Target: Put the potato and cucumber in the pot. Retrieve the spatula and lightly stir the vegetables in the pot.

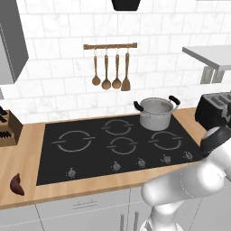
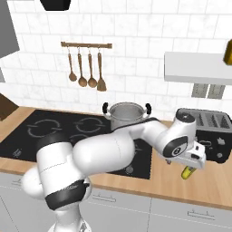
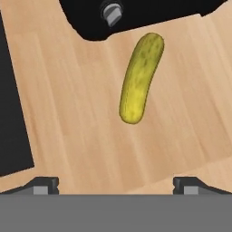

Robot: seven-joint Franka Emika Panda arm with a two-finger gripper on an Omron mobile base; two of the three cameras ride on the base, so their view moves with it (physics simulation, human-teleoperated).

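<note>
Hovering gripper (image 3: 115,183), jaws apart, above cucumber (image 3: 140,77) on counter (image 3: 68,113); no legible writing.

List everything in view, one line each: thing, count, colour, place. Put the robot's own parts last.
cucumber: one, yellow-green, lying on the wooden counter in front of the toaster.
pot: one, shiny steel with black handles, on the back right burner.
spatula: one, brown wood, hanging rightmost on the wall rail.
spoons: three, brown wood, hanging left of the spatula.
cooktop: one, black, set into the counter.
toaster: one, black, on the counter right of the cooktop.
knife block: one, brown, far left of the counter.
root: one, reddish-brown, front left of the counter.
shelf: one, grey, on the wall above the toaster.
gripper: one, dark-tipped, open above the cucumber.
</note>
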